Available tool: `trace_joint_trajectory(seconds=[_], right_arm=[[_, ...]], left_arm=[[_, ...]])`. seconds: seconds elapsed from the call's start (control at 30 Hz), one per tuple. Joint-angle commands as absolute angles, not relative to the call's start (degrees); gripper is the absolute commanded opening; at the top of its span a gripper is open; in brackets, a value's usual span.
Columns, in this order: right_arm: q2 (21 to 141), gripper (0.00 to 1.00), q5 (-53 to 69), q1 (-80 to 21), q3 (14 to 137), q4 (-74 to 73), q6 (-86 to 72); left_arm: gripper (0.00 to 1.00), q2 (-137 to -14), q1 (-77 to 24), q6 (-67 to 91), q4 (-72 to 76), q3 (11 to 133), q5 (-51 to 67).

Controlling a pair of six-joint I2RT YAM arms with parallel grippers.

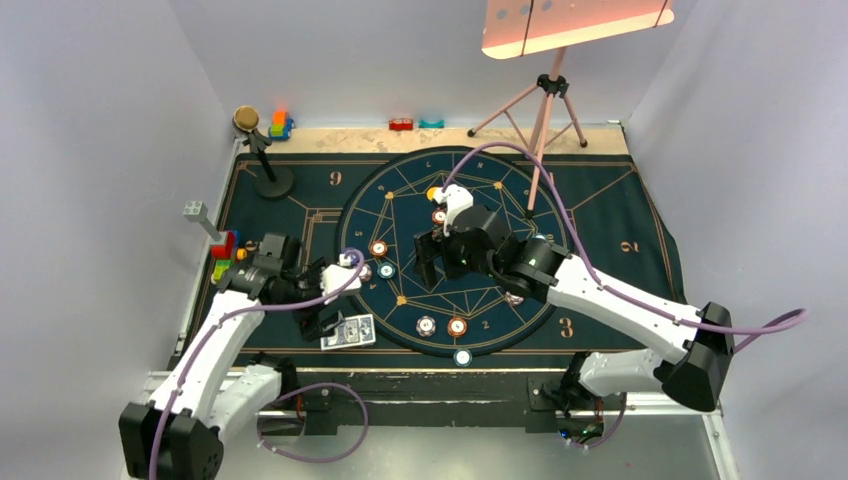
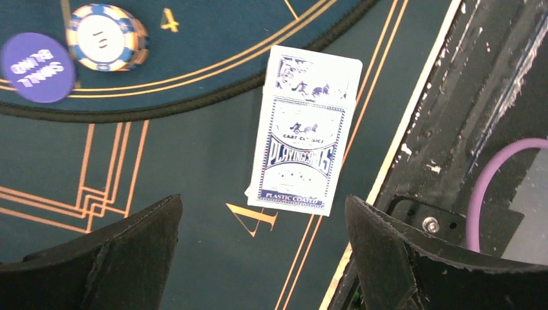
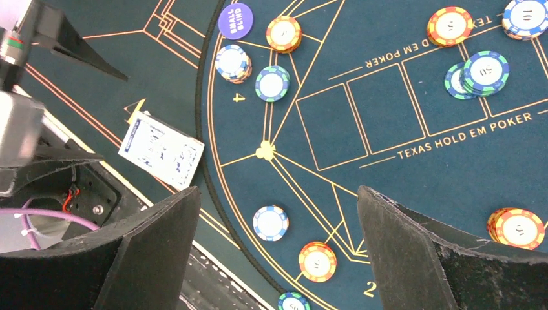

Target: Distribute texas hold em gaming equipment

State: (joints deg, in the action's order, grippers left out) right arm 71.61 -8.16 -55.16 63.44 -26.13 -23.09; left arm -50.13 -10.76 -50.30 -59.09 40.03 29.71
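Left tool (image 2: 263, 201) wide; playing cards (image 2: 300, 148) just ahead

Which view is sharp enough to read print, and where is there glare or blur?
Left wrist: print on the playing cards reads clearly, though the purple small blind button looks smeared at the edge. Right wrist: the mat lettering is crisp. Top external: the light panel is blown out.

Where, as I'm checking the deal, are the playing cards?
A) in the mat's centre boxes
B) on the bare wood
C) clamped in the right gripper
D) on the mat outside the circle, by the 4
D: the playing cards lie flat on the mat outside the circle, beside the gold 4, under the open left gripper, untouched.
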Motion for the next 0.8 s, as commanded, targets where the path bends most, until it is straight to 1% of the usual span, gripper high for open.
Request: trace_joint_trajectory(seconds=[0.0,0.2,0.33,0.57,0.77], right_arm=[[69.43,0.95,-11.97,-55.13,63.36,-24.43,-25.17],[65.61,0.96,-12.61,-54.32,60.82,-22.75,-28.43],[63.45,0.97,-10.24,-52.29,60.17,-23.41,-29.54],[59.73,0.98,-8.78,-49.92,58.90,-23.97,-29.54],[59.20,0.98,-6.78,-47.80,58.38,-23.32,-29.00]], left_arm=[[1.00,-55.98,-12.94,-56.40,-59.60,39.45,29.22],[1.00,-59.10,-17.36,-57.48,-55.74,36.87,27.21],[1.00,-61.58,-19.19,-57.31,-54.22,36.55,26.13],[1.00,-67.02,-23.46,-53.17,-45.96,34.56,20.31],[1.00,-67.38,-26.10,-52.71,-42.68,33.18,17.24]])
